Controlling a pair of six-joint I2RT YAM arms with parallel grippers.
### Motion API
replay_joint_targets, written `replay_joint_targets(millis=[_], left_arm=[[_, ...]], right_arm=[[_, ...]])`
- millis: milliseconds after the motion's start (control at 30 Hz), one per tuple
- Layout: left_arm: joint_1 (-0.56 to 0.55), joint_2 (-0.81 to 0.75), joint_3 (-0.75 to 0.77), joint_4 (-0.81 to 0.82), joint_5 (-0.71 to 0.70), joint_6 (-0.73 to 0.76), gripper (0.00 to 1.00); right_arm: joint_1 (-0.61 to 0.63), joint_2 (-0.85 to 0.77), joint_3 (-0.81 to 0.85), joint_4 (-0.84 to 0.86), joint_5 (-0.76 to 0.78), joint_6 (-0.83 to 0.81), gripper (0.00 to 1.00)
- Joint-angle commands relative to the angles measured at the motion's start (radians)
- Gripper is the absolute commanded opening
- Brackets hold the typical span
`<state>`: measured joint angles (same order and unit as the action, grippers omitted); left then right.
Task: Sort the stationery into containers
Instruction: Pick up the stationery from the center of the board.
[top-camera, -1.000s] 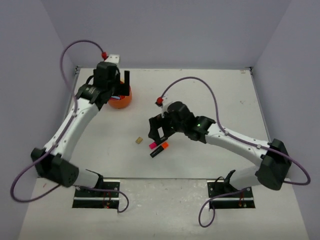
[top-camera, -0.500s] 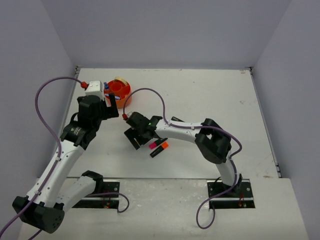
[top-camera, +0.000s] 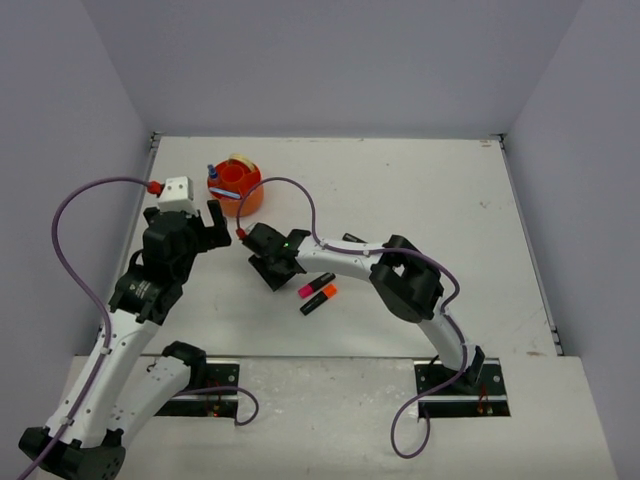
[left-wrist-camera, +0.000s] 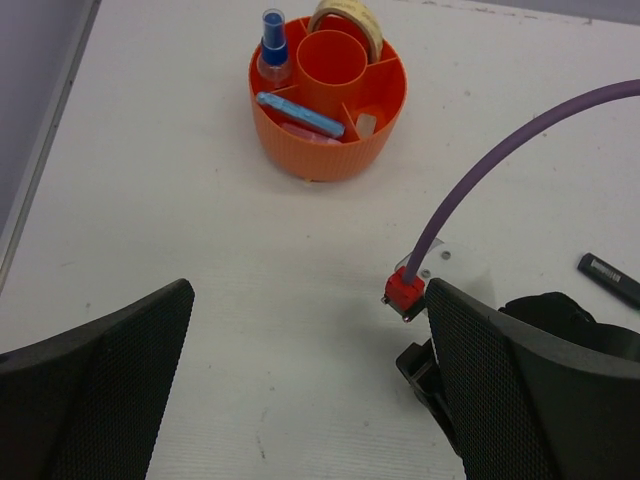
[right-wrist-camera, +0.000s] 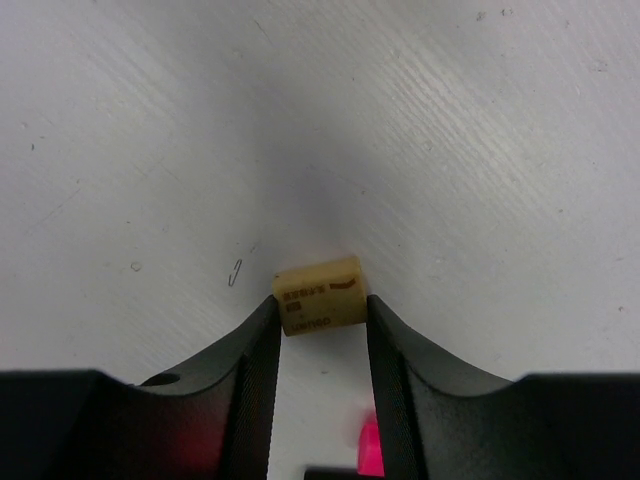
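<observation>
A small tan eraser block (right-wrist-camera: 320, 295) lies on the table with my right gripper (right-wrist-camera: 320, 304) shut on it, both pads touching its sides. From above, the right gripper (top-camera: 272, 270) hides the block. Pink-ended (top-camera: 311, 289) and orange-ended (top-camera: 322, 298) black highlighters lie just right of it; the pink end (right-wrist-camera: 368, 445) shows below the jaws. The orange tub (left-wrist-camera: 322, 158) holds a blue-capped tube (left-wrist-camera: 272, 40), a tan tape ring (left-wrist-camera: 346, 16), a blue piece (left-wrist-camera: 298, 112) and a pink piece (left-wrist-camera: 308, 134). My left gripper (left-wrist-camera: 308, 300) is open and empty, near of the tub (top-camera: 252, 192).
A black pen-like item (top-camera: 352, 238) lies right of the right wrist, also seen in the left wrist view (left-wrist-camera: 610, 278). The right arm's purple cable (left-wrist-camera: 500, 165) arcs between the tub and the right gripper. A tiny staple (right-wrist-camera: 235, 272) lies by the block.
The left arm has pulled back from over the tub toward the near left, still open. The right gripper has swung left over the tan block and closed onto it.
</observation>
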<state>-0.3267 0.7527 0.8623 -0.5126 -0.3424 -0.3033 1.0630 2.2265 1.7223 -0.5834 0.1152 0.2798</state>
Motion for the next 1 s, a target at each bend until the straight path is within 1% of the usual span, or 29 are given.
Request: replay_joint_targets(millis=[0,33,100,133,233,333,400,500,567,633,800,967], left_arm=[[0.005,-0.007,-0.03,0.037,-0.028,0.015,1.0],[0.005,-0.008,-0.035,0.038,-0.026,0.016,1.0],[0.005,-0.016,-0.043,0.046,-0.021,0.016,1.0],[0.005,-0.02,-0.044,0.048,-0.023,0.015,1.0],[0.005,-0.036,-0.055,0.057,-0.033,0.01,1.0],[0.005,-0.061,-0.087,0.088,-0.013,0.012,1.0],[0.005,-0.048,-0.105,0.104,0.022,0.023,1.0],[0.005,-0.013,-0.091,0.087,0.028,0.023,1.0],[0.005,-0.006,-0.089,0.087,0.033,0.022,1.0],[0.005,-0.009,-0.092,0.09,0.036,0.023,1.0],[0.003,-0.018,-0.098,0.101,0.031,0.025,1.0],[0.006,-0.016,-0.097,0.097,0.008,0.024,1.0]], right_arm=[[0.003,0.02,0.03,-0.015,0.027,-0.014,0.32],[0.003,0.017,0.028,-0.01,0.03,-0.016,0.3],[0.002,0.006,0.032,-0.004,0.04,-0.019,0.21],[0.002,-0.008,0.035,-0.002,0.045,-0.021,0.19],[-0.014,-0.064,0.047,0.029,0.073,-0.05,0.18],[-0.063,-0.101,0.089,0.071,0.064,-0.144,0.18],[-0.094,-0.105,0.136,0.1,0.04,-0.209,0.15],[-0.158,-0.073,0.226,0.12,-0.051,-0.263,0.12],[-0.201,-0.043,0.283,0.129,-0.108,-0.267,0.11],[-0.224,-0.018,0.326,0.143,-0.15,-0.307,0.11],[-0.231,0.047,0.434,0.177,-0.145,-0.402,0.11],[-0.232,0.061,0.401,0.337,-0.171,-0.444,0.1]])
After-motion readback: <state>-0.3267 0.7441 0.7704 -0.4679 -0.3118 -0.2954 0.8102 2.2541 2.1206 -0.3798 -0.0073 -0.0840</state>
